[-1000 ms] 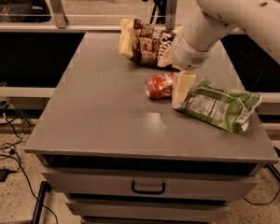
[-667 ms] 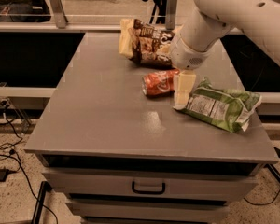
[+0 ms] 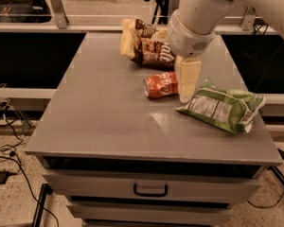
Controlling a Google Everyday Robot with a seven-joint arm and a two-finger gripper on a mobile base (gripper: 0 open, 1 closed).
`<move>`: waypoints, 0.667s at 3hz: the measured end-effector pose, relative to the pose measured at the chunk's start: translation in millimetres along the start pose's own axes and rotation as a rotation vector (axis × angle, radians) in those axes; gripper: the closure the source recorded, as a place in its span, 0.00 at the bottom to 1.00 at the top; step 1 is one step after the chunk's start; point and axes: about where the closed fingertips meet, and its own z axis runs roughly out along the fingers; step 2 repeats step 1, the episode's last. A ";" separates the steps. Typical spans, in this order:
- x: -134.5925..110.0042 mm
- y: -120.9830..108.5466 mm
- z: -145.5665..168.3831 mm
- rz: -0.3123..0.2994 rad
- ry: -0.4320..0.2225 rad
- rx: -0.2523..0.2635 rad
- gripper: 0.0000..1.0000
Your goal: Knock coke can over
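Lying sideways on the table (image 3: 99,122), the coke can (image 3: 161,85) sits just beside the claw (image 3: 187,96); whether it is clenched I cannot tell.

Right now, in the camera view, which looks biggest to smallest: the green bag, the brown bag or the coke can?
1. Green bag, though it is nearest the camera.
2. Brown bag, farther back and partly behind the arm, so unsure.
3. Coke can, smallest.
The gripper is beside the can.
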 end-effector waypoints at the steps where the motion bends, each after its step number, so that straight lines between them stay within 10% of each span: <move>1: 0.0 0.0 0.0 0.000 0.000 0.000 0.00; 2: 0.0 0.0 0.0 0.000 0.000 0.000 0.00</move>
